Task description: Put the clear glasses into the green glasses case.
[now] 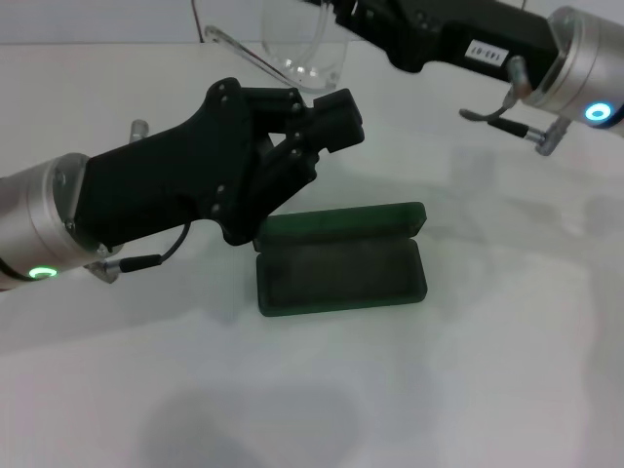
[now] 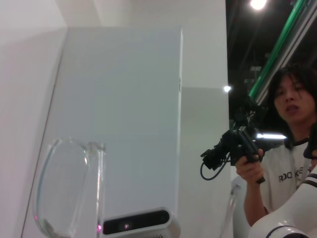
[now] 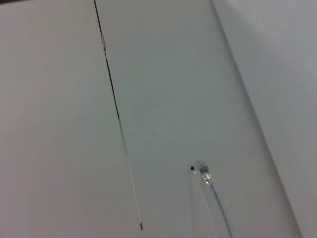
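Lying open on the white table [image 1: 468,390], the green glasses case [image 1: 341,261] is showing its dark lining, lid hinged back on the far side. Just beyond the case's left end, the left gripper [image 1: 327,122] is hovering with fingers closed together. Farther behind the case, the right gripper [image 1: 343,12] is reaching to the clear glasses [image 1: 292,54]; its fingers are nearly closed.
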`<state>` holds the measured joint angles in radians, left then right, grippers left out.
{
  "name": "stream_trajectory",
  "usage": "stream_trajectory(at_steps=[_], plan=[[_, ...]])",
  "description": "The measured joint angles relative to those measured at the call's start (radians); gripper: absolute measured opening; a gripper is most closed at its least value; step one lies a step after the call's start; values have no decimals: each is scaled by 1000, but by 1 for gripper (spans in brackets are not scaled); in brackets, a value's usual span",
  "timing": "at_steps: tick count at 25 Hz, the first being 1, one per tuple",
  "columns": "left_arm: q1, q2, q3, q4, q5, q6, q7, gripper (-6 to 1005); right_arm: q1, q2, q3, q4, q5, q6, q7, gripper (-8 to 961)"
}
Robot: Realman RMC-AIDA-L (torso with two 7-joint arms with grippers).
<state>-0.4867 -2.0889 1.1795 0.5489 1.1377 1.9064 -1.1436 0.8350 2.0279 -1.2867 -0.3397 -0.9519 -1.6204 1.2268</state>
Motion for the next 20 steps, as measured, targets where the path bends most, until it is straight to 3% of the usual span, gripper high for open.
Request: stream_trajectory(at_steps=[20], plan=[[-13, 1, 2, -10, -4, 3, -1, 62, -52, 0, -61, -27, 123, 34, -38, 115]])
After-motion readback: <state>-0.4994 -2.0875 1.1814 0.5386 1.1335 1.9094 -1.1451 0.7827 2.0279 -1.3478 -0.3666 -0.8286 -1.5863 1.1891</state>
